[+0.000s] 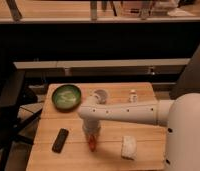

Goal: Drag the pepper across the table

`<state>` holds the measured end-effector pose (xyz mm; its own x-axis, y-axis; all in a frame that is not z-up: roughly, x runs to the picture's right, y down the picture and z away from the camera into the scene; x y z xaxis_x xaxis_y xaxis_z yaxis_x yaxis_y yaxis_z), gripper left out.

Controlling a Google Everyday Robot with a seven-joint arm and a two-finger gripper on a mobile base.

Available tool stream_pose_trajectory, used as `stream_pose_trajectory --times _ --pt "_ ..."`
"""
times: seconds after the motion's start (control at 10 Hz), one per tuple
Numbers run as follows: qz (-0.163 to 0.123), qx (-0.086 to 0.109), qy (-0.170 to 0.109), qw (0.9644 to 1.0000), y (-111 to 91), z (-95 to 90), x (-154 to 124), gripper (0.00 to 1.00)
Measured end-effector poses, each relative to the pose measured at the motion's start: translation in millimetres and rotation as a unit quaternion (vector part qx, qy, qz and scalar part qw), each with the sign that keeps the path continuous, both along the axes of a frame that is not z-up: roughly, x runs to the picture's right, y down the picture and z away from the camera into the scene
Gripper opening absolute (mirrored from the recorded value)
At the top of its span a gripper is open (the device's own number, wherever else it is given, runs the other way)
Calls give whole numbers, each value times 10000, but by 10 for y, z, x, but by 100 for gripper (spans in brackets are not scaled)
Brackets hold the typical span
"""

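My arm (125, 112): a smooth white tubular link with a row of small dark dots along its side, widening into a bulky, rounded white shoulder housing (185, 135). My gripper (91, 136) hangs beneath the link's rounded far end, low over the table (110, 157).

The room is dim and warm-lit, with a pale wooden counter (58, 12) running the full width at the top and 3 upright posts standing on it, and a broad black panel (93, 42) filling the wall below. Lower down, 1 long pale ledge (108, 63) crosses the scene just behind the table (48, 155), a light plank-top piece, and the gripper (91, 137) hangs low over its front middle. At the left, a dark chair (8, 95) with thin black legs stands beside the table on a pale floor (3, 160).
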<state>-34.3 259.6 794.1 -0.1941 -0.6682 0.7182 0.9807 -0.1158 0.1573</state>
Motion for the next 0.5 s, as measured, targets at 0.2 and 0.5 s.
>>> stream_pose_trajectory --times 0.2,0.5 --pt "64 7 14 10000 -60 54 41 2" --pt "129 8 29 9999 -239 136 304 2"
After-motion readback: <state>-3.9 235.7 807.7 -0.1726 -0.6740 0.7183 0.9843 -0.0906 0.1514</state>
